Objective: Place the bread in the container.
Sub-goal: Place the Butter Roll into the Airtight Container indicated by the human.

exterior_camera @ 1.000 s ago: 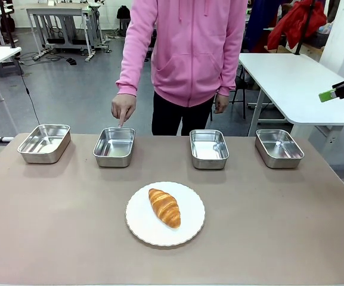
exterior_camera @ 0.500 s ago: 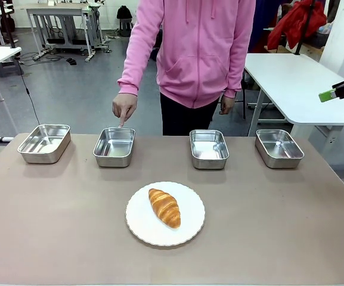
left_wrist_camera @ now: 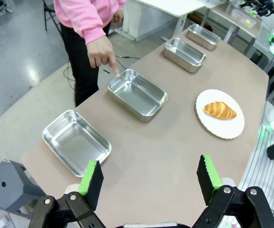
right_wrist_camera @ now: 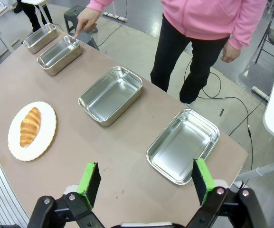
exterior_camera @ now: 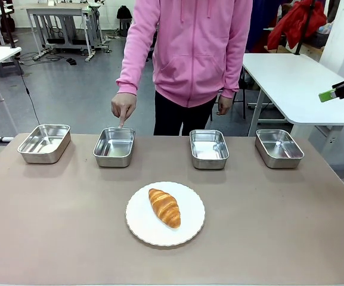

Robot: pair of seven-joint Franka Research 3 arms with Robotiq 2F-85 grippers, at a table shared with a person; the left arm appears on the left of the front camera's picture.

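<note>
The bread (exterior_camera: 164, 207) is a golden-brown croissant lying on a round white plate (exterior_camera: 189, 226) at the table's near middle. A person's hand (exterior_camera: 123, 109) points a finger down at the far rim of the container (exterior_camera: 114, 146), the second steel pan from the left. In the left wrist view my left gripper (left_wrist_camera: 149, 172) hangs open and empty above the table's left end, with the container (left_wrist_camera: 137, 93) and bread (left_wrist_camera: 219, 110) beyond it. My right gripper (right_wrist_camera: 146, 178) is open and empty above the right end, well away from the bread (right_wrist_camera: 30, 126).
Three more steel pans stand in the same far row: one at the far left (exterior_camera: 44, 143), one right of centre (exterior_camera: 208, 148), one at the far right (exterior_camera: 279, 148). A green-padded finger of the right gripper (exterior_camera: 327, 95) pokes in at the right edge, high over the table.
The person's body swayed slightly right and back. The pointing hand stays over the second pan. Neither gripper, the bread nor the pans moved.
</note>
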